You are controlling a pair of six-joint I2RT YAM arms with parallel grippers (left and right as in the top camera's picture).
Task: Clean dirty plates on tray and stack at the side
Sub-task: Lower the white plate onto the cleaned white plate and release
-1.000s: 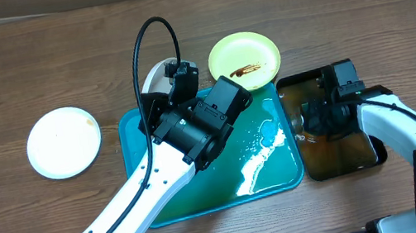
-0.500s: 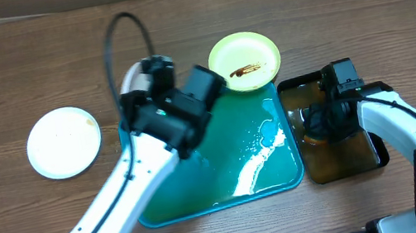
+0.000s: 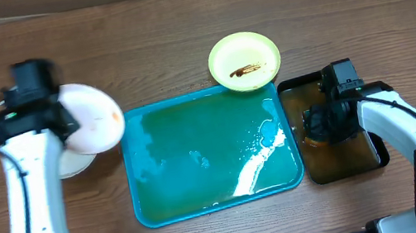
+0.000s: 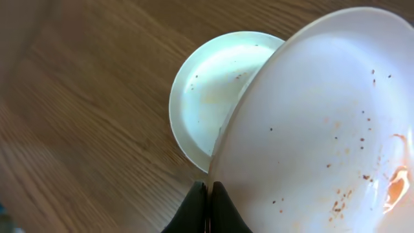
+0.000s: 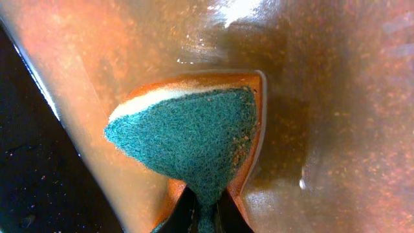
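Tabletop (image 3: 192,18) was brown wood. Tray (image 3: 199,168) sat mid-table, teal, wet, with a white glare streak toward its right end. Black tray (image 3: 341,161) lay just beside its right edge, holding brownish liquid.

Left arm (image 3: 29,203) reached up the left side, well clear of the tray. Right arm (image 3: 394,125) came in from the right over the black tray.

Plates:
- Held plate (image 4: 323,129): white, tilted, above the tabletop left of the tray. Had reddish-brown specks and an orange-brown smudge near one edge.
- Lower plate (image 4: 213,90): white, flat on the tabletop, partly covered by the held plate. Couldn't tell if the two touched.
- Green plate (image 3: 244,62): at the tray's far right corner, dark brown smear at centre. Its edge met the tray rim; resting on it or just touching, couldn't tell.

Sponge (image 5: 187,139): green scrub face, orange-stained body, down in the brown liquid.

Left fingers (image 4: 193,213) were pinched almost together on the held plate's rim. Right fingers (image 5: 183,210) were narrow, clamped on the sponge's lower corner.
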